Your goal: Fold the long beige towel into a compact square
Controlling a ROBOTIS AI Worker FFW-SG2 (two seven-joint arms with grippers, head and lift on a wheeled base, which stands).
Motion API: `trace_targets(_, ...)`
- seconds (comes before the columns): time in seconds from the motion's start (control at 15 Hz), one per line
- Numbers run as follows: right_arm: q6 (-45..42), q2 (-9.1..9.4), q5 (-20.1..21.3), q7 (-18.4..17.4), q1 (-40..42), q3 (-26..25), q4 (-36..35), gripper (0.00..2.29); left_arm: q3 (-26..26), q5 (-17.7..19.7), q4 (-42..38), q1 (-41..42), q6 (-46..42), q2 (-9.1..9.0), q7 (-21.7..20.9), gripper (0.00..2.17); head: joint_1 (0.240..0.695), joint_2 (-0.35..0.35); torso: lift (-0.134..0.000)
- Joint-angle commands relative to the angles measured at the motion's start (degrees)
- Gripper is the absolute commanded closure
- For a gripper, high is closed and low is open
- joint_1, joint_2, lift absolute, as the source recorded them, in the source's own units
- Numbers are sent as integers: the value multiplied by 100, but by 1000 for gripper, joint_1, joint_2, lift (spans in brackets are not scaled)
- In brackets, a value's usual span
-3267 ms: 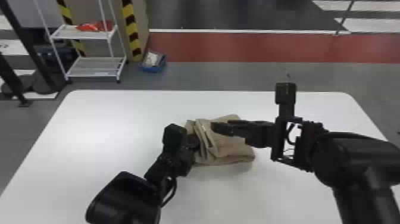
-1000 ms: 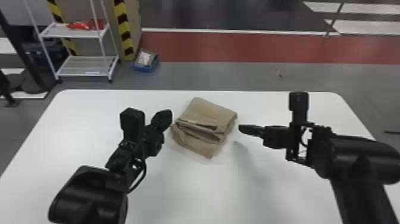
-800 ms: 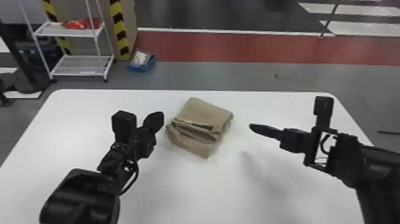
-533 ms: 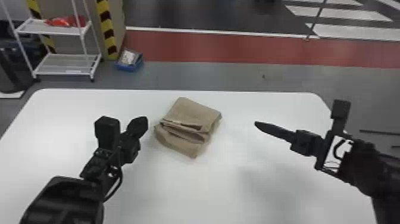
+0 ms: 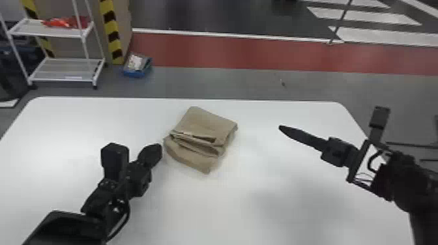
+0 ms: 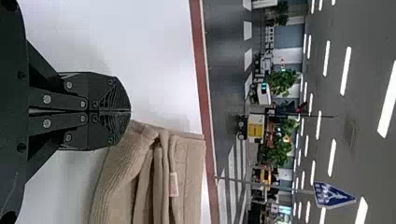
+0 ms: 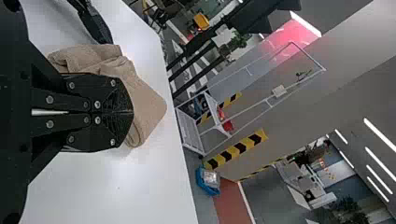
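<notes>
Withdrawn from towel [image 5: 205, 125]: left claw [image 5: 158, 149], right claw [image 5: 282, 128] (fingertips together).

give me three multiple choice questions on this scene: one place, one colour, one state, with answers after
1. Where is the towel?
A) on the rack
B) on the table, between left gripper and right gripper
C) under the table

2. What colour is the bin beyond the table?
A) blue
B) green
C) orange

3. How is the right gripper?
A) wide open
B) shut on the towel
C) shut, holding nothing

1: B, the head view shows it on the white top, with a gripper to either side.
2: A, its sides are blue in the head view.
3: C, its fingers meet in its wrist view, and the head view shows it away from the towel.
</notes>
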Motion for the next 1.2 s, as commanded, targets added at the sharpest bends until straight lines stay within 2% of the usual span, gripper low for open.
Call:
trace_targets(0.0, 7, 0, -8, -1, -22, 8, 9, 2067, -97, 37, -545, 405, 48, 0, -155, 1652, 695, -147, -118)
trace_targets(0.13, -11, 0, -8, -1, -22, -10, 26, 2067, -317, 37, -799, 607, 31, -9, -208, 1652, 695, -171, -118)
trace_targets(0.27, 7, 0, -8, 8, 4, -10, 18, 2067, -326, -103, -764, 555, -286, -62, 187, 1652, 695, -195, -118)
trace_targets(0.6, -29, 0, -78, 104, 92, -71, 0, 2067, -132, -217, 299, -324, -250, -26, 662, 1652, 695, -178, -118)
trace_targets(0.8, -64, -27, -61, 192, 101, -133, 0, 2067, -53, -121, 835, -641, -250, -26, 530, 1652, 695, -140, -118)
trace_targets(0.93, -81, -35, -61, 192, 110, -168, 18, 2067, -53, 73, 827, -623, -250, -53, 135, 1652, 695, -136, -118)
trace_targets(1.13, -99, -35, -69, 227, 118, -194, 88, 2067, -255, 125, 642, -447, -250, -132, -85, 1652, 695, -161, -118)
